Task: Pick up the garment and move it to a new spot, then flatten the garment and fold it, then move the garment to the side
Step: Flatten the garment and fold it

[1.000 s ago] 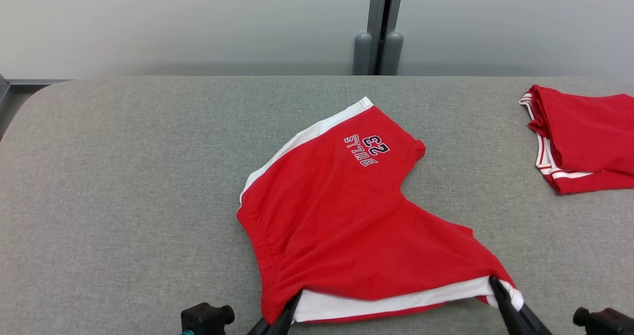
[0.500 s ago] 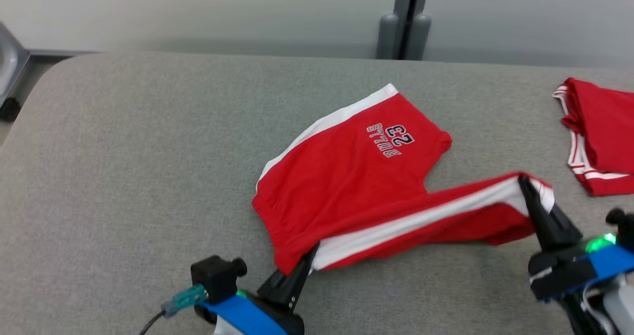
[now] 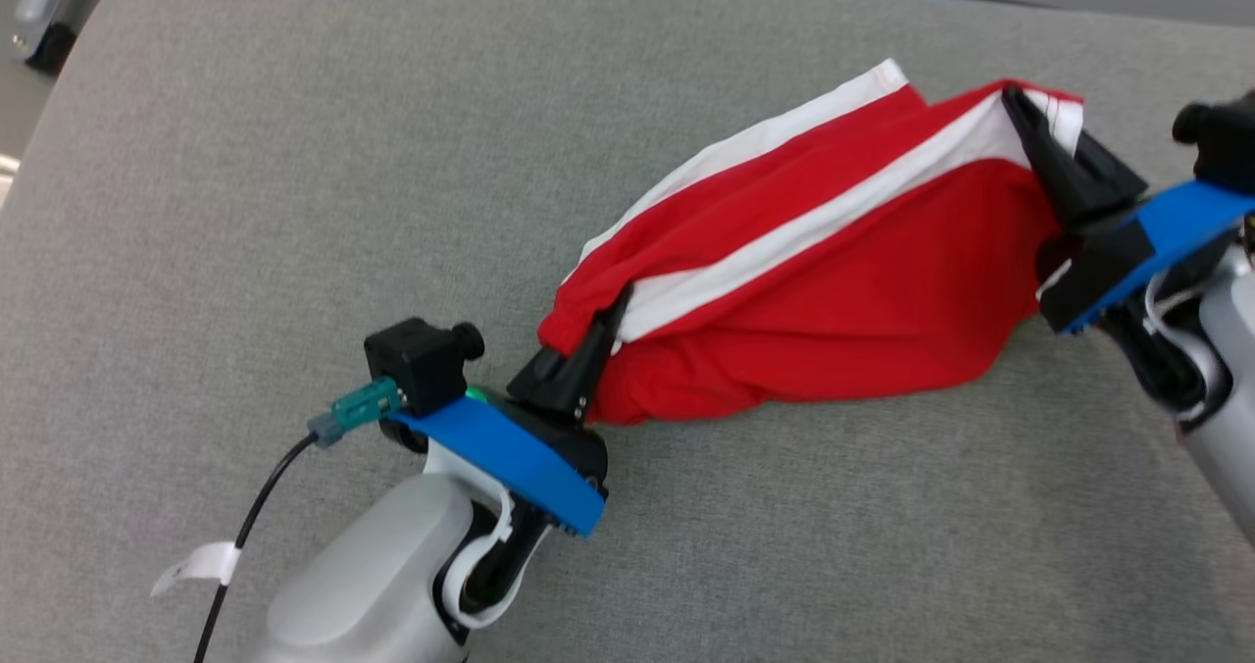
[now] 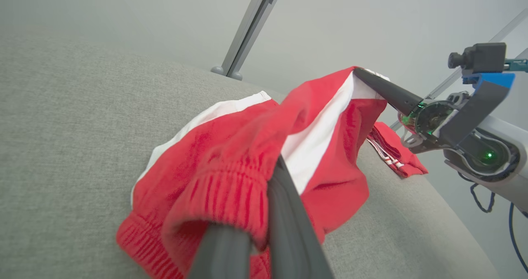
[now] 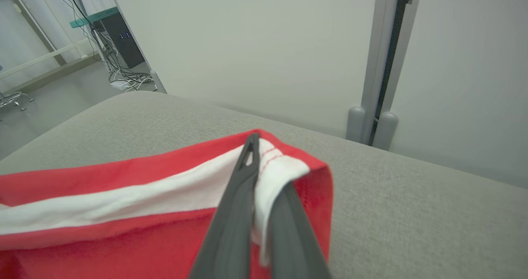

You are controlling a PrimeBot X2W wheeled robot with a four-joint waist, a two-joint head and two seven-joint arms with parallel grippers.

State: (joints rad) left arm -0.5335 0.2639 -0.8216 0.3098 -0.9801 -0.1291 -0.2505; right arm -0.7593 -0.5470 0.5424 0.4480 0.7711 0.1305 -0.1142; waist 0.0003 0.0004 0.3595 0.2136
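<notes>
grey table [image 3: 294,153] beneath red garment [image 3: 833,310], left fingers [image 3: 580,357] and right fingers [image 3: 1044,153] clenched on it.

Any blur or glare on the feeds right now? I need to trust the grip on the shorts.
Head view: even light, no glare, shorts sharp, faint shadow under them on the table. Left wrist view: left gripper soft toward the bottom edge, table edge looks bowed, likely the wide lens. Right wrist view: shorts crisp at the tip of the right gripper, finger bases soft.
</notes>
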